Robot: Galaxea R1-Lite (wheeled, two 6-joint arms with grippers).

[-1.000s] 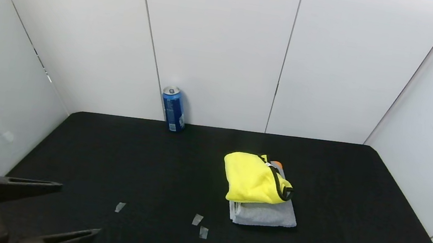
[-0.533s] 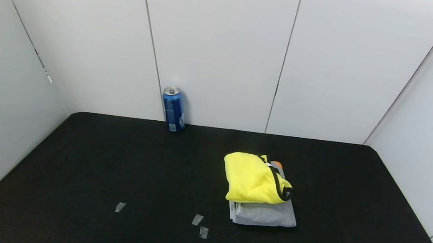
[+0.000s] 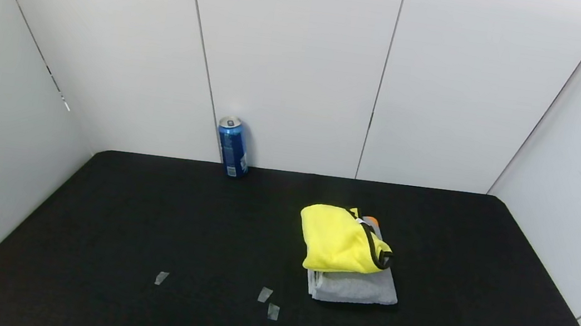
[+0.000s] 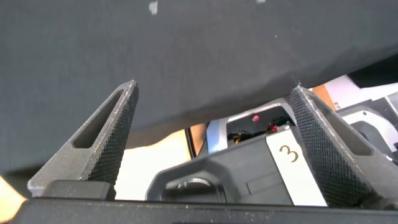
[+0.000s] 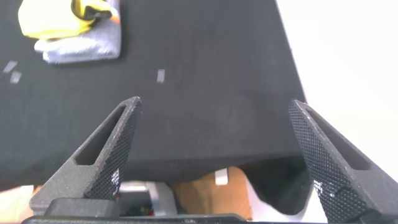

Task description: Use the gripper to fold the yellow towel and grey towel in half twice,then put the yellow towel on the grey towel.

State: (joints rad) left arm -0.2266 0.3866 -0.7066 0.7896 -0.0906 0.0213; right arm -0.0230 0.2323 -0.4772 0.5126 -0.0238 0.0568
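Observation:
The folded yellow towel point(image 3: 341, 241) with black trim lies on top of the folded grey towel point(image 3: 358, 287), right of the middle of the black table point(image 3: 175, 226). An orange mark shows at the grey towel's far end. Both towels also show in the right wrist view, the yellow towel point(image 5: 53, 17) over the grey towel point(image 5: 84, 46). Neither arm shows in the head view. My left gripper point(image 4: 213, 127) is open and empty beyond the table's front edge. My right gripper point(image 5: 215, 137) is open and empty over the table's front right edge, far from the towels.
A blue can point(image 3: 232, 147) stands at the back of the table against the white wall. Several small tape marks point(image 3: 265, 294) lie along the front of the table. White walls close the back and both sides.
My left arm, seen at the lower left one second ago with open fingers, has withdrawn out of the head view. The right fingertip at the right edge is gone too. The towels have not moved.

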